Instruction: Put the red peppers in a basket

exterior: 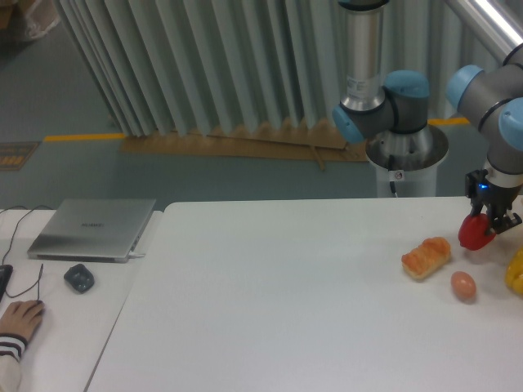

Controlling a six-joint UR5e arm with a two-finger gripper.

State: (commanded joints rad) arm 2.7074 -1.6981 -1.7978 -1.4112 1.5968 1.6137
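The red pepper [473,233] is showing as a small, glossy, rounded red shape, hanging just above the white desk [286,302] near its right edge. The end effector [484,224] is gripping it from above, its dark fingers clamped on the pepper's upper part and hiding the stem. A bread roll [426,256] is lying nearby to its left, a brownish egg [463,285] is sitting below it, and a yellow pepper [516,273] is peeking in at the frame edge.

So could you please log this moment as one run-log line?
end effector: shut on red pepper | pepper: lifted off table | basket: not in view | bread roll, egg: untouched
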